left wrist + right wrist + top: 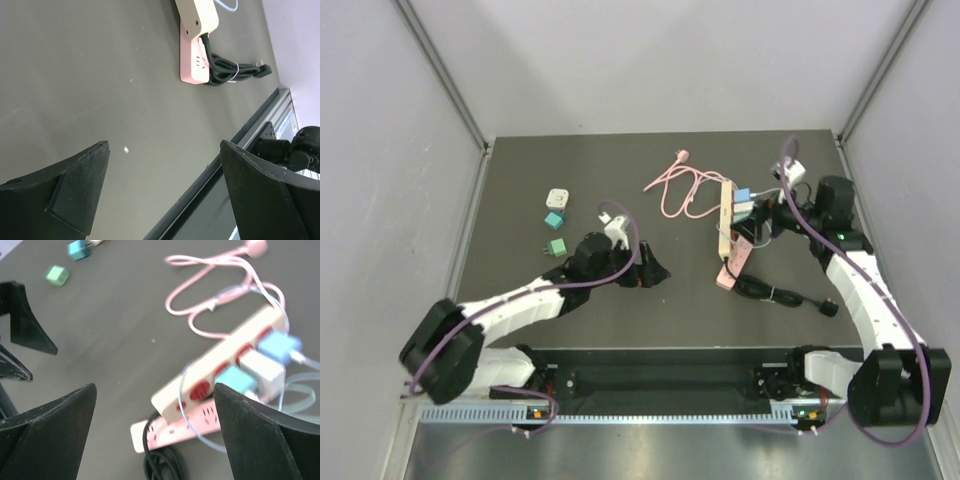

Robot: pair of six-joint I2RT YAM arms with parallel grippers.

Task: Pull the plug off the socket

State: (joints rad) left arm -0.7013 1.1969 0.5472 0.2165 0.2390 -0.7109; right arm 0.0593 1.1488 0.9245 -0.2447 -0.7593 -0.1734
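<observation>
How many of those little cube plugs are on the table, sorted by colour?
White plugs: 2
Teal plugs: 2
Blue plug: 1
Green plug: 1
Total: 6, three lying loose and three plugged into the cream strip.

2 power strips are counted: 1 cream strip [220,360] and 1 pink strip [175,429]. 3 plugs are counted in the cream one: 1 blue plug [278,346], 1 white plug [262,367], 1 teal plug [235,380]. 3 loose adapters are counted apart from the strips: 1 white adapter [557,198], 1 teal adapter [553,219], 1 green adapter [556,246]. At least 4 cords are counted: 1 pink cord [678,190], 1 black cord [775,293], at least 2 thin pale cords [302,360]. 2 arms are counted: left arm [520,300], right arm [865,290].
</observation>
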